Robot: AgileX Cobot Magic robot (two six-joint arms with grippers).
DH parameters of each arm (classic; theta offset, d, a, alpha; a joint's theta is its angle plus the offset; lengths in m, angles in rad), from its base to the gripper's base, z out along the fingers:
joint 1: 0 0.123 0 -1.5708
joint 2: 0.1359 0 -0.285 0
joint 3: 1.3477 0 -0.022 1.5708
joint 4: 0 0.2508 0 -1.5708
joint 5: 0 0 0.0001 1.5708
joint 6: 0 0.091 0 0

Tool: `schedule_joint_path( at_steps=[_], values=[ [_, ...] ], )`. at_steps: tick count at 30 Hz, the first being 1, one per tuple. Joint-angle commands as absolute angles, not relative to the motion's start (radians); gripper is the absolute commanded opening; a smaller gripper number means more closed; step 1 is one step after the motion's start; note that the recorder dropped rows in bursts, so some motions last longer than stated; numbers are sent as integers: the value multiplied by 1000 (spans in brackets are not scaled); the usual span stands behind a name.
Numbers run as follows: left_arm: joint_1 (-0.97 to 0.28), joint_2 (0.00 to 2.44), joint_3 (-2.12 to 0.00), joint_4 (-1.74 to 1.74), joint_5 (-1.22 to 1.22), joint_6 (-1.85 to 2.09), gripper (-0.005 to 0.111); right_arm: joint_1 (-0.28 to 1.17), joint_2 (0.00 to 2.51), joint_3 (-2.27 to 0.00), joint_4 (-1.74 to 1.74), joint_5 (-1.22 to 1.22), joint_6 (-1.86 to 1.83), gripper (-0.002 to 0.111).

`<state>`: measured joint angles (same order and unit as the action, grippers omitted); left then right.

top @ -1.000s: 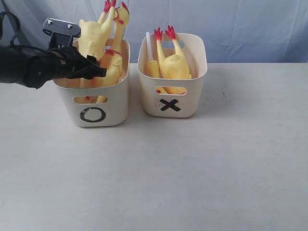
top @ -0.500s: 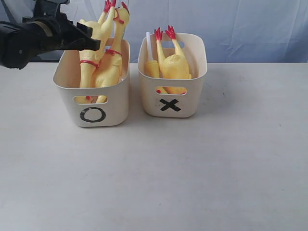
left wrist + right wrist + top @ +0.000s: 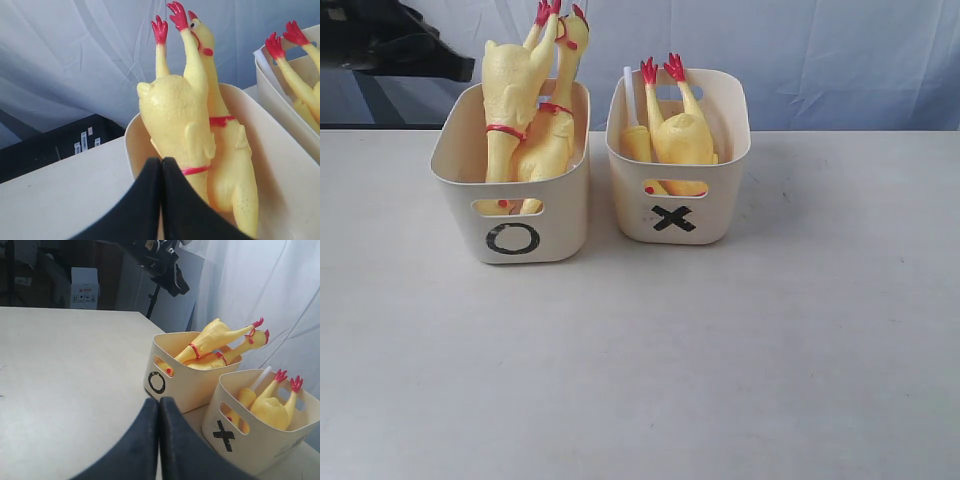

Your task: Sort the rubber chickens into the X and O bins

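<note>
chickens (image 3: 520, 90): yellow, red feet | O bin (image 3: 565, 215), X bin (image 3: 720, 215): cream, black marks | table (image 3: 720, 360): apparently off-white

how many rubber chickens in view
4. One long chicken and a second long chicken stand in the O bin; a feet-up chicken and a smaller chicken in the X bin. More may hide.

The exterior camera stands raised off the near edge of the bench (image 3: 640, 380) and looks down and across to the far edge and the curtain (image 3: 820, 50). From there the O bin (image 3: 510, 235) and X bin (image 3: 675, 215) are at middle range. The left wrist camera looks past the left gripper (image 3: 161, 200) into the O bin from very close, catching a corner of the X bin. The right wrist camera sits low and well back, facing both bins' marked fronts over the right gripper (image 3: 159, 440). All three views share the O bin's chickens (image 3: 530, 110).
</note>
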<state>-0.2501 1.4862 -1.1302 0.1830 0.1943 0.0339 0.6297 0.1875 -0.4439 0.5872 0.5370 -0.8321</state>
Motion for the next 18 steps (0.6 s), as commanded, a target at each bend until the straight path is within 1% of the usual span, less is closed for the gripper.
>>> schedule_joint_path(
  at_steps=[1, 6, 10, 14, 18],
  values=[
    [-248, 1392, -1062, 203, 244, 34, 0, 628, 184, -439, 588, 483, -833, 0],
    [-248, 1282, -966, 203, 250, 34, 0, 628, 184, -439, 584, 364, -829, 0],
    [-248, 1173, -885, 203, 225, 34, 0, 628, 184, -439, 584, 186, -695, 0],
    [-248, 1049, -818, 200, 226, 34, 0, 628, 186, -439, 584, 42, -672, 0],
    [-248, 891, -757, 190, 230, 15, 0, 628, 186, -439, 584, 18, -677, 0]
  ],
)
